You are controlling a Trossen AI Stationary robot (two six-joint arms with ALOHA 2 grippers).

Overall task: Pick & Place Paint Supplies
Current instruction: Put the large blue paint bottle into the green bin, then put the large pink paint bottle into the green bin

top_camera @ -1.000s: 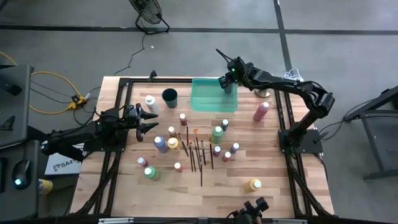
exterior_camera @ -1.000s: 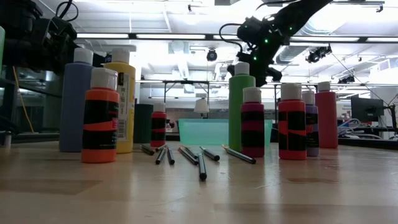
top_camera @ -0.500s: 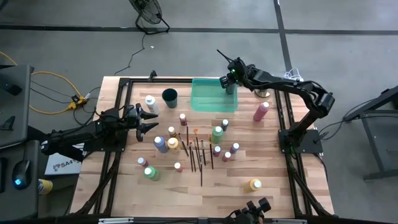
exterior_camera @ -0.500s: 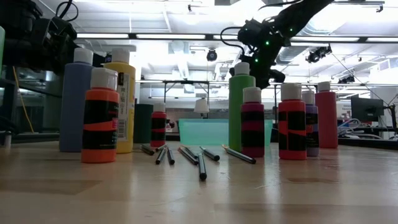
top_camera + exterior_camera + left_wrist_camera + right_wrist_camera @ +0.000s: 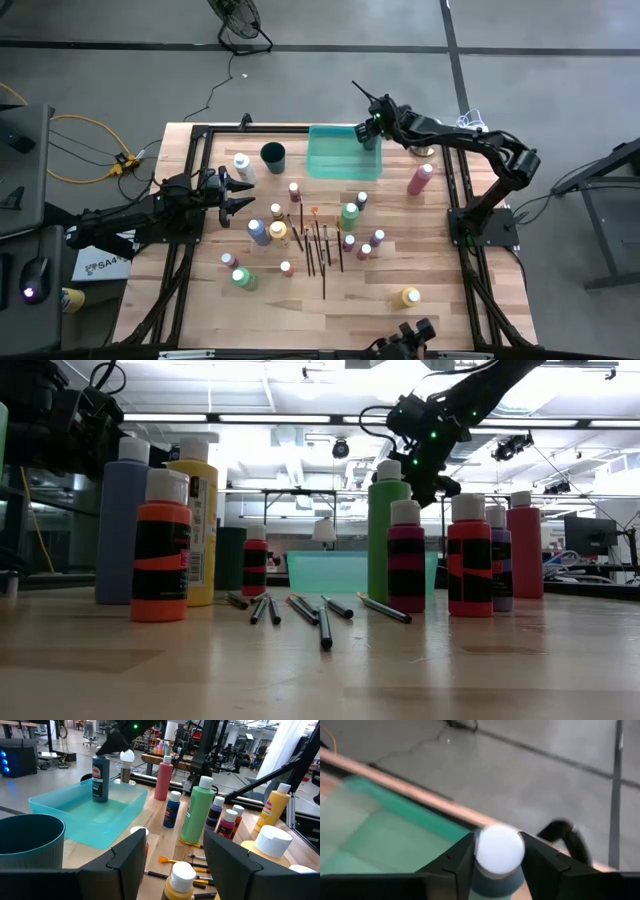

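Table [image 5: 200,300] with tray [image 5: 330,163] at its far edge.
Dark teal bottle [image 5: 100,777] stands upright in the tray's right corner; right gripper [image 5: 497,865] brackets its cap, contact unclear. Left gripper [image 5: 242,192] waits half-open, empty, near the left edge.

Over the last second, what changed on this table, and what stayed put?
The right gripper, over the green tray, shifted slightly toward the table's right side. Its fingers sit either side of the dark teal bottle standing in the tray's corner, seemingly loosening; whether it is released I cannot tell. The left gripper stayed, fingers apart, near the dark cup. The other bottles and the brushes did not move.
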